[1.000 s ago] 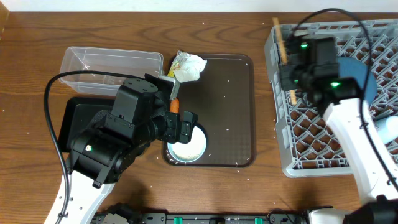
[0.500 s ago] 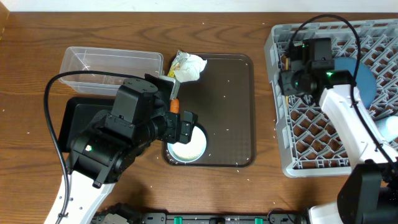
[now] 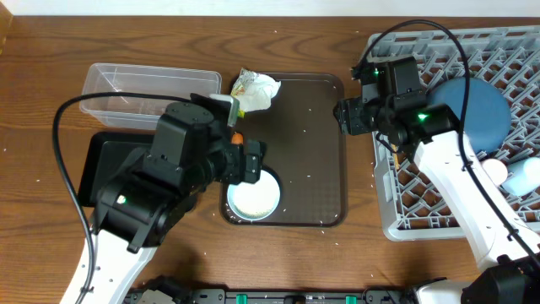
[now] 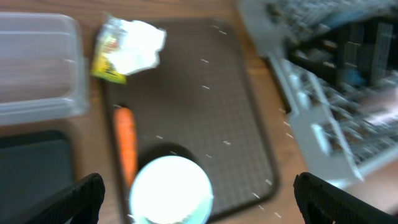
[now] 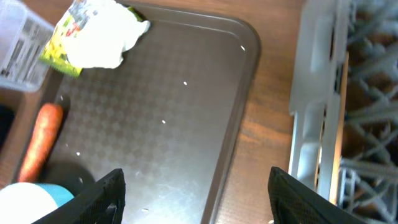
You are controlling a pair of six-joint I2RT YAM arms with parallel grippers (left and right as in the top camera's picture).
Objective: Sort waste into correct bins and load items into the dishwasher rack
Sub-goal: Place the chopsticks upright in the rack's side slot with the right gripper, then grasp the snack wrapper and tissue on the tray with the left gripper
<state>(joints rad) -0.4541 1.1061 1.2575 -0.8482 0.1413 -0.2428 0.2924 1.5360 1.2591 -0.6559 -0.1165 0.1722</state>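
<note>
My left gripper [image 4: 200,200] [image 3: 253,160] hangs wide open over the white bowl [image 4: 171,190] [image 3: 253,196], which sits at the near left of the dark brown serving tray [image 3: 316,169]. An orange carrot [image 4: 125,143] lies beside the bowl, and the crumpled wrapper [image 4: 127,53] [image 3: 256,89] rests at the tray's far left corner. My right gripper [image 5: 203,196] [image 3: 346,114] is open and empty over the tray's right edge, beside the grey rack [image 3: 439,198]. Chopsticks [image 5: 340,118] lie in the rack, as does the dark blue bowl [image 3: 479,114]. Rice grains [image 5: 185,82] dot the tray.
The clear tub [image 3: 152,89] stands at the far left, and the black tray [image 3: 97,169] sits in front of it, partly under my left arm. A pale cup [image 3: 527,173] lies at the rack's right edge.
My right gripper has opened and moved left, from over the rack's left side to the serving tray's right edge. The chopsticks stay in the rack. My left arm shifted slightly.
</note>
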